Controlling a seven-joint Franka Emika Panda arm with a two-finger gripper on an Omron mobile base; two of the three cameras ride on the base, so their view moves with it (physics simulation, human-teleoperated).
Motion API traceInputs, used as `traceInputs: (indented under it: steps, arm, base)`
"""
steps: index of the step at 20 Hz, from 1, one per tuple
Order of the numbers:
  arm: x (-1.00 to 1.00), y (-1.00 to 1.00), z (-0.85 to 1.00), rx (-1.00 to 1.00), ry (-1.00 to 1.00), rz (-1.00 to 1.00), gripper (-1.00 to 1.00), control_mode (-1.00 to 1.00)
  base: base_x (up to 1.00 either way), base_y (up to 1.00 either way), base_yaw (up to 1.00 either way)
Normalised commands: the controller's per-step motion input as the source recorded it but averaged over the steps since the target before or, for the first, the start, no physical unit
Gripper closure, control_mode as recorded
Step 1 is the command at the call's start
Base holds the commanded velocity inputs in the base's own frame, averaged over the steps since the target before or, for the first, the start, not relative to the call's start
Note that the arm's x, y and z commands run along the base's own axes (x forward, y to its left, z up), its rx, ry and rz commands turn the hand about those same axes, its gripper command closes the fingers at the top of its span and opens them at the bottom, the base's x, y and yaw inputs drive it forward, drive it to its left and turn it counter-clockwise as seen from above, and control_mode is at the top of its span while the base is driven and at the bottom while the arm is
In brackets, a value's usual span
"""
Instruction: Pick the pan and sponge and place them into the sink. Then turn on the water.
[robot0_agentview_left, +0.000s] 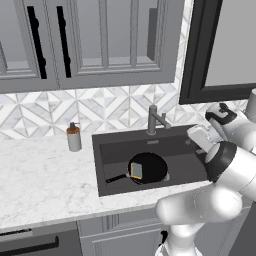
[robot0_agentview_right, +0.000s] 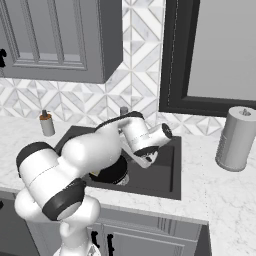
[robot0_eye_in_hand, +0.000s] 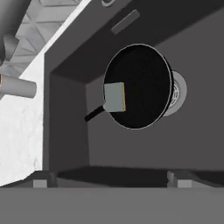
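The pan (robot0_agentview_left: 148, 167) already lies in the sink (robot0_agentview_left: 110, 150) with the sponge (robot0_agentview_left: 136, 170) resting on its left rim, so only the faucet (robot0_agentview_left: 154, 121), showing no stream, is left, while the empty end effector (robot0_eye_in_hand: 109, 183) hovers wide apart above.

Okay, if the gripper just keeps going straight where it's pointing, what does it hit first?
Probably the sink floor, just beside the pan that holds the sponge; depth is unclear, so the pan's rim could come first.
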Motion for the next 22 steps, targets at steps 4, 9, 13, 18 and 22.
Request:
traceInputs:
  steps: [4,9,13,18,22]
  arm:
    - [0.36,-0.01,0.00,0.00,-0.23,0.00,-1.00,-1.00]
    - [0.42,-0.11,0.02,0.02,-0.11,0.00,-1.00,-1.00]
    - [0.41,0.00,0.06,0.02,0.00,-0.01,-1.00,-1.00]
    - [0.36,0.00,0.20,0.07,0.06,-0.03,-1.00,-1.00]
    - [0.48,-0.02,0.06,0.08,0.06,-0.03,-1.00,-1.00]
  base:
    - [0.00,0.00,0.00]
    - [0.00,0.00,0.00]
    - [0.00,0.00,0.00]
    - [0.00,0.00,0.00]
    - [0.00,0.00,0.00]
